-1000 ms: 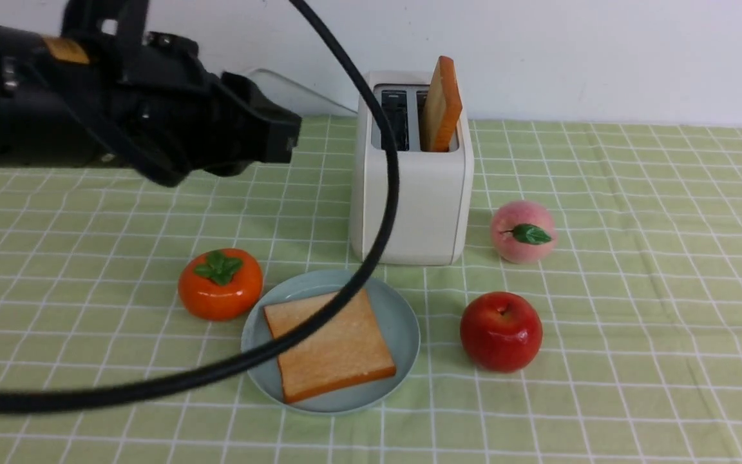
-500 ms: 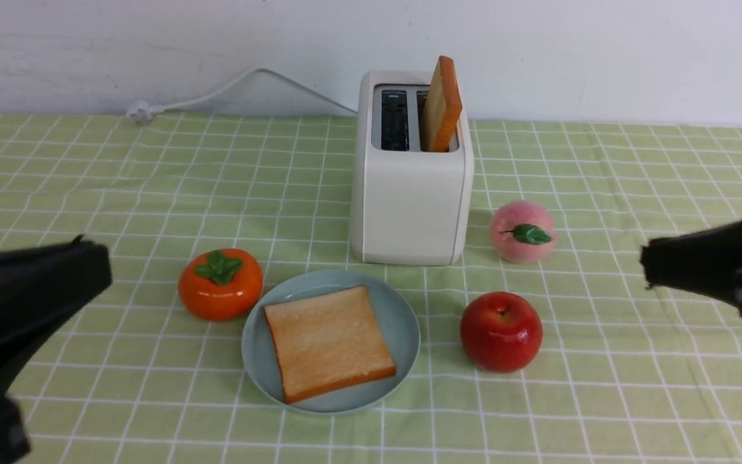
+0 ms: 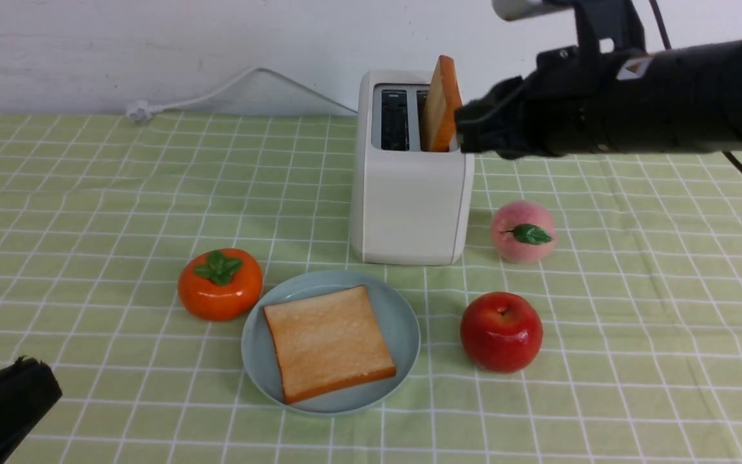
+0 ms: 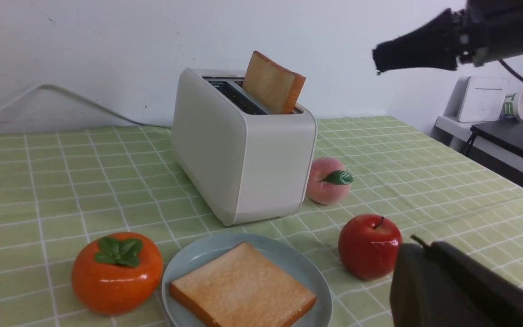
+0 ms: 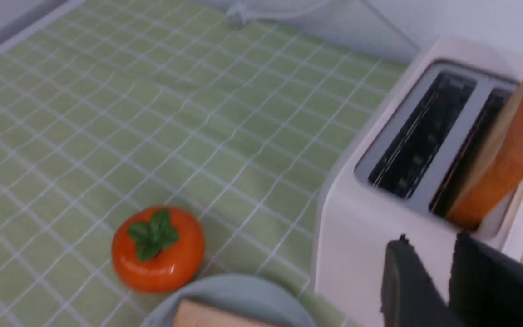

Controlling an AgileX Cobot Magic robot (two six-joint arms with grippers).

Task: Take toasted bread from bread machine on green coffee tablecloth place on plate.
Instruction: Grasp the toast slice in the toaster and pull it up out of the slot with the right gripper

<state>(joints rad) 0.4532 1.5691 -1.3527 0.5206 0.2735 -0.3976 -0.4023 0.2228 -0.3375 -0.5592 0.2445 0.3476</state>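
The white bread machine [image 3: 409, 193] stands at the back of the green coffee tablecloth [image 3: 87, 193]. One toasted bread slice [image 3: 442, 103] sticks up from its right slot; the left slot is bare. The other slice [image 3: 327, 341] lies flat on the pale blue-green plate [image 3: 404, 328] in front of it. My right gripper [image 3: 462, 132] hovers just right of the standing slice, open by a narrow gap and empty; its own view shows its tips [image 5: 429, 238] just short of that slice [image 5: 506, 150]. My left gripper [image 3: 39, 377] is high above the table at the near left, shut and empty, seen also in its wrist view [image 4: 413, 247].
An orange persimmon [image 3: 219, 283] sits left of the plate, a red apple [image 3: 501, 330] right of it, and a pink peach [image 3: 523, 231] beside the toaster's right side. The white cord [image 3: 216, 90] runs along the back wall to the left.
My left arm has drawn back from beside the toaster down to the near left corner. My right arm has come in from the right edge to beside the standing slice.
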